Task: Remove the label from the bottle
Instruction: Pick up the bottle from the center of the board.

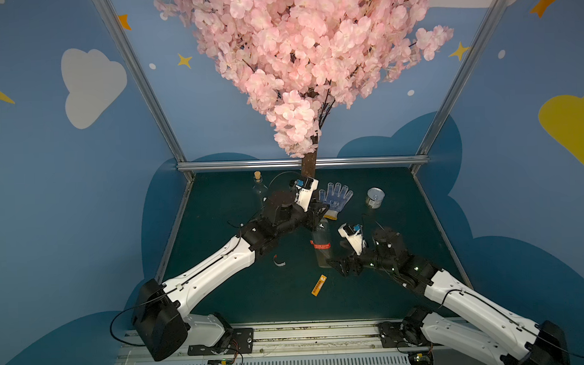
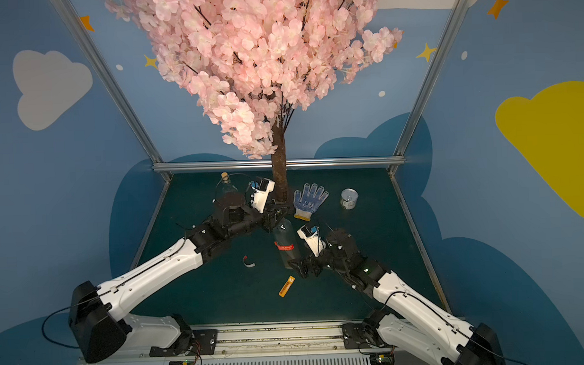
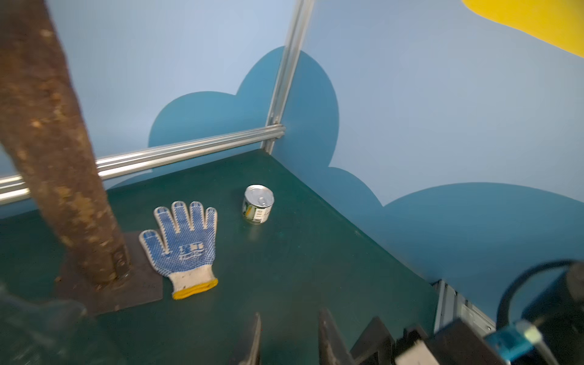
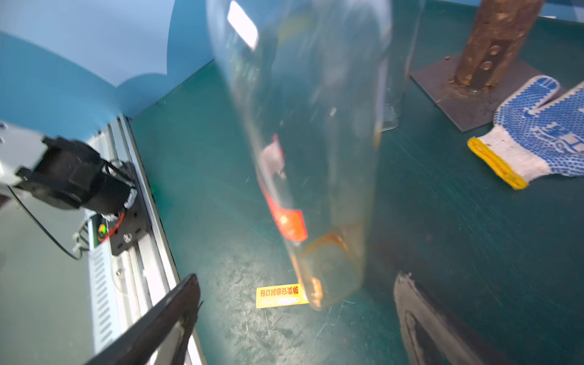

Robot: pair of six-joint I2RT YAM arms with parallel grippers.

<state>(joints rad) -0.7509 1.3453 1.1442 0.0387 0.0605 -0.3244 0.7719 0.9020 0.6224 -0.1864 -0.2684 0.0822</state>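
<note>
1. The left claw (image 1: 318, 220) is closed on the upper end of the bottle (image 1: 320, 235), as both top views show. The bottle is upright near the middle of the tabletop (image 1: 238, 302). I cannot tell if its base touches the surface.
2. The right claw (image 1: 333, 266) is opened wide at the bottle's base and holds nothing. In the right wrist view its two dark fingers (image 4: 177, 309) stand on either side of the base, apart from it.
3. The red label (image 1: 320, 246) sits around the bottle's middle. In the right wrist view the label (image 4: 289, 222) has a pale end that seems lifted, but blur makes this uncertain.
4. The left wrist view gives only two fingertips (image 3: 254, 344) with a narrow gap. Beyond them lie a glove (image 3: 185, 243), a can (image 3: 258, 204) and the tree trunk (image 3: 53, 142).
5. Only the top views show a curled strip (image 1: 279, 261) lying beside the bottle, toward the left edge. An orange sticker (image 1: 318, 285) lies toward the front edge.
</note>
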